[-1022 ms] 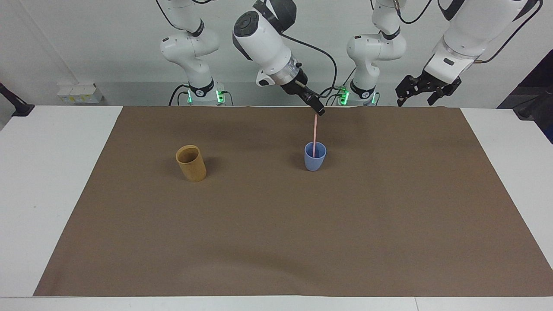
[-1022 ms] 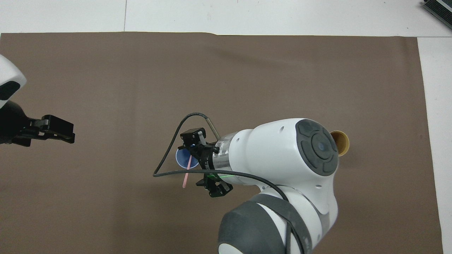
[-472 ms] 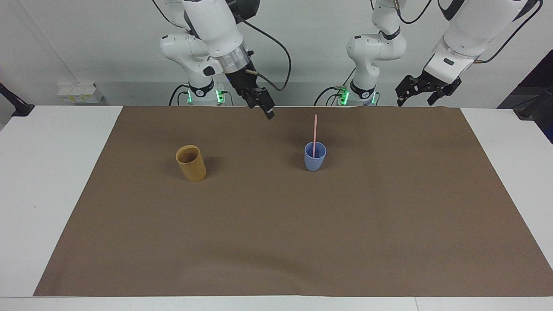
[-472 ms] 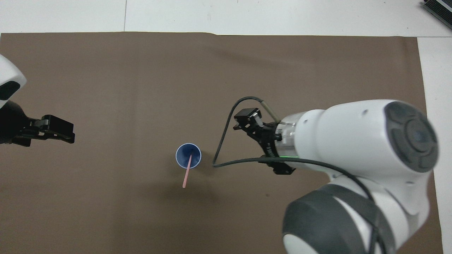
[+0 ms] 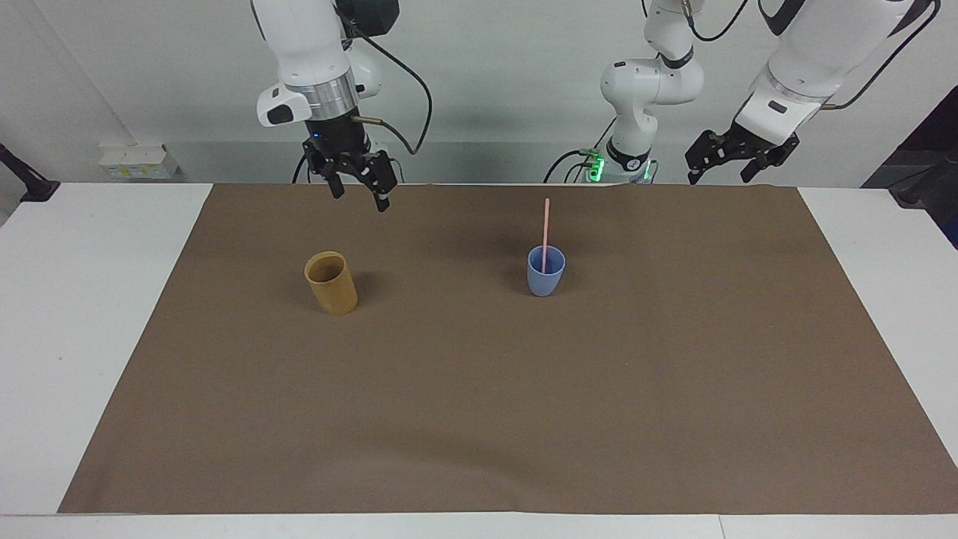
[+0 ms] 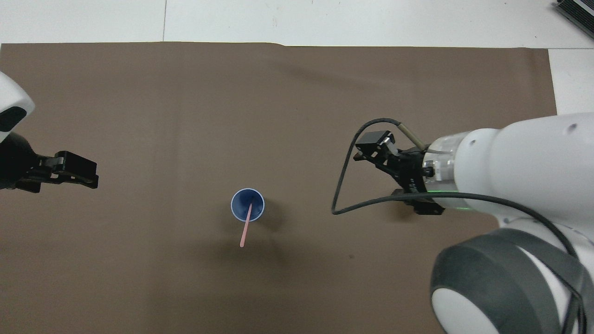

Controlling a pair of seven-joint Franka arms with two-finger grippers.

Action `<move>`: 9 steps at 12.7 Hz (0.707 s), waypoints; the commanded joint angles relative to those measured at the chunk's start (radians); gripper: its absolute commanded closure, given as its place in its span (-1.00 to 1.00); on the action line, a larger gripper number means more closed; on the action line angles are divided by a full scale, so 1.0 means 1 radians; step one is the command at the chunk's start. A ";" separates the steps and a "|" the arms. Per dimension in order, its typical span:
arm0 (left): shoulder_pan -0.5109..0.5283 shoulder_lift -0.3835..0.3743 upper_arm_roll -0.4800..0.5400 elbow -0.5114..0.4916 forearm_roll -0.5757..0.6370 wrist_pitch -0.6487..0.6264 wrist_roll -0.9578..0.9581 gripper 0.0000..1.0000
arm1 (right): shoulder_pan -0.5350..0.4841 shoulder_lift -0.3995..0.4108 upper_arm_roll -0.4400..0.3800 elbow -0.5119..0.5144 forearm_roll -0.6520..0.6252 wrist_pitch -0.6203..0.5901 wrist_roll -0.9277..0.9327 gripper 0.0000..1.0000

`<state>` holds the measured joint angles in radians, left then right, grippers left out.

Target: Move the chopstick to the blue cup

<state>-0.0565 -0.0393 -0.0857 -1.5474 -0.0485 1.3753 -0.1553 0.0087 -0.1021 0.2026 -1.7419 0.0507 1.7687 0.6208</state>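
While upright, chopstick [image 5: 545,233] occupies blue cup [image 5: 545,278]

Tan cup [image 5: 331,283] (upright) on brown mat [image 5: 479,419]

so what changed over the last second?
The right gripper, open, has left the chopstick and swung away toward the right arm's end, now over the mat near the tan cup. The chopstick stayed standing in the blue cup; the cups and the waiting left gripper did not move.
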 commanded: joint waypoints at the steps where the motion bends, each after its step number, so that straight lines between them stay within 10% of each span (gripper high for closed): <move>1: 0.017 -0.005 -0.006 0.006 -0.014 -0.016 0.002 -1.00 | -0.068 0.088 0.011 0.158 -0.046 -0.113 -0.175 -1.00; 9: 0.017 -0.005 -0.006 0.007 -0.014 -0.016 0.002 -1.00 | -0.122 0.159 -0.035 0.291 -0.109 -0.167 -0.389 -1.00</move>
<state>-0.0565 -0.0393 -0.0857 -1.5474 -0.0485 1.3753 -0.1553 -0.1012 0.0497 0.1713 -1.4747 -0.0353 1.6125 0.2745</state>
